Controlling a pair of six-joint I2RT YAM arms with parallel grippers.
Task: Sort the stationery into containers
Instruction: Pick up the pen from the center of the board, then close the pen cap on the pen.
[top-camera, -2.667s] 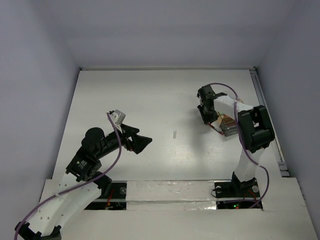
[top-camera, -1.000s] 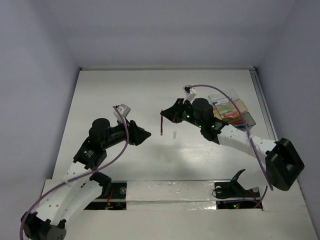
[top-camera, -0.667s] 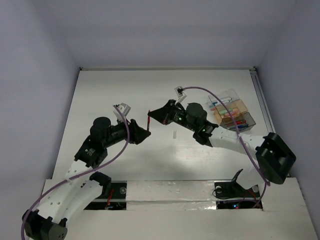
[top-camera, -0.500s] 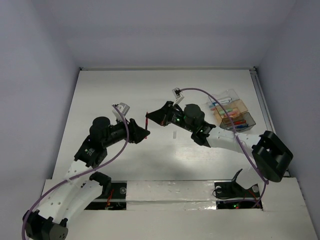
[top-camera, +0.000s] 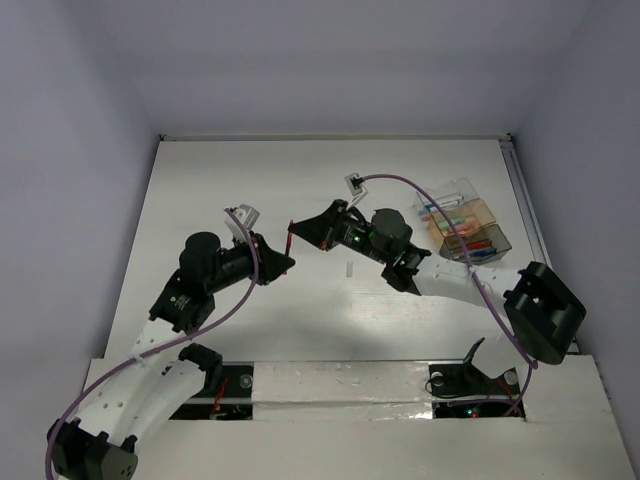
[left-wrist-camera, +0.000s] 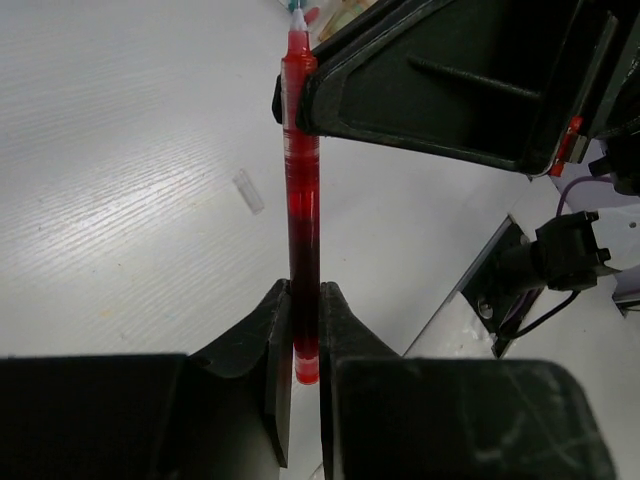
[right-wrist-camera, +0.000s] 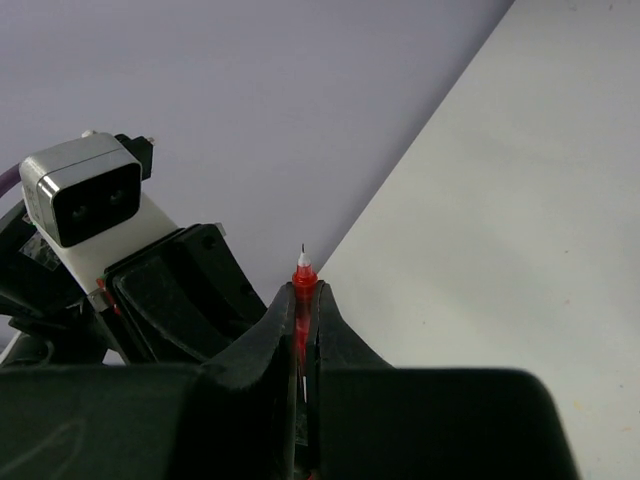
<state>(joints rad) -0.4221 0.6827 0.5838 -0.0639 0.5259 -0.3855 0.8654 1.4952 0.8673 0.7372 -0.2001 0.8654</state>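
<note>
**Handover above the table:** your left gripper (top-camera: 284, 258) and right gripper (top-camera: 294, 233) meet nose to nose over the white table (top-camera: 200, 190), both pinched on the same red pen (top-camera: 289, 244).

The left wrist view shows your left fingers (left-wrist-camera: 270, 345) closed tight on the pen's blunt end. The red barrel runs straight up from them to where the right gripper's black fingers clamp it just below the white tip.

In the right wrist view, your right fingers (right-wrist-camera: 265, 350) are all but touching. The pen is squeezed in the slit between them, with only its red nose and fine point showing above. The left arm's wrist camera (right-wrist-camera: 85, 195) sits close by on the left.

The pen hangs clear of the tabletop, well apart from the containers (top-camera: 450, 190). These are a joined cluster of clear, orange and grey boxes at the table's right side, with coloured stationery (top-camera: 460, 225) lying inside. A small clear piece (top-camera: 349, 268) lies on the table near your right arm.
</note>
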